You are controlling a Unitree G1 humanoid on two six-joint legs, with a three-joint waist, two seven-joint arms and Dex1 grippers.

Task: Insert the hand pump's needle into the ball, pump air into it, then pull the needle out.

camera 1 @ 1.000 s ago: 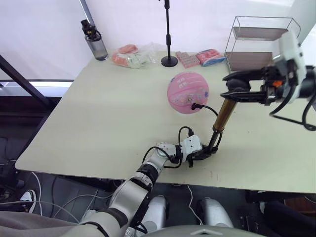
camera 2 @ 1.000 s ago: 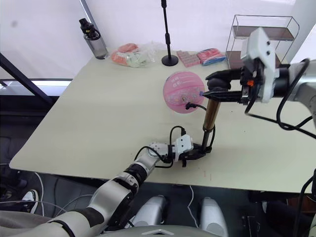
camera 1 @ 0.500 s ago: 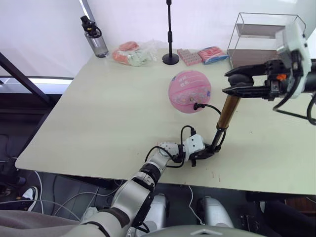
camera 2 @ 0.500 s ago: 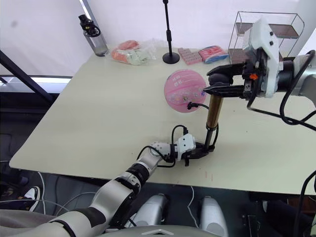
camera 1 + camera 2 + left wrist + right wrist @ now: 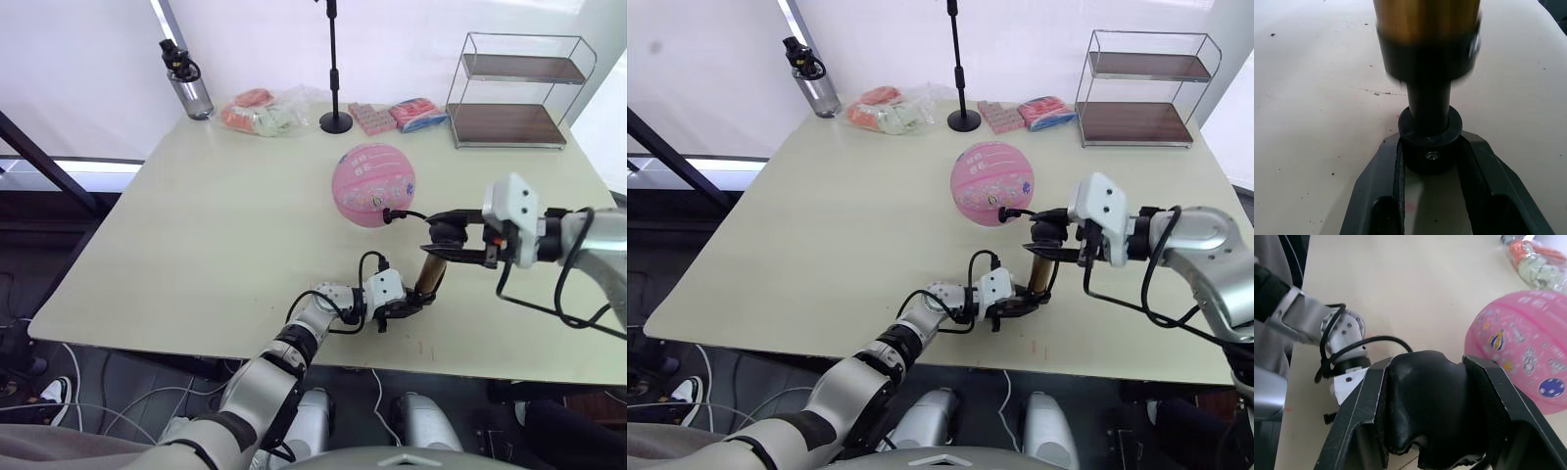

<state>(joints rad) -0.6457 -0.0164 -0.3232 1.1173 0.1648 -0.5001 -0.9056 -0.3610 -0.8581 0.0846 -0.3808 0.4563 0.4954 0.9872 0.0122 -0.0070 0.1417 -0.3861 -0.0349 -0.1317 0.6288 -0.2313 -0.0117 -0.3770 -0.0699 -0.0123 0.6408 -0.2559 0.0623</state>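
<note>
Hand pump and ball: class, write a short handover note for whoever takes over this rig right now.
Left gripper: shut on the hand pump's black base, pinning it to the table near the front edge.
Right gripper: shut on the pump's T-handle, which sits low, close to the gold barrel.
The ball: mid-table, round, with the black hose running to the fitting on its near side; the needle itself cannot be made out.
Done: needle appears inserted, pumping under way.
Left: finish pumping, then pull the needle out.
</note>
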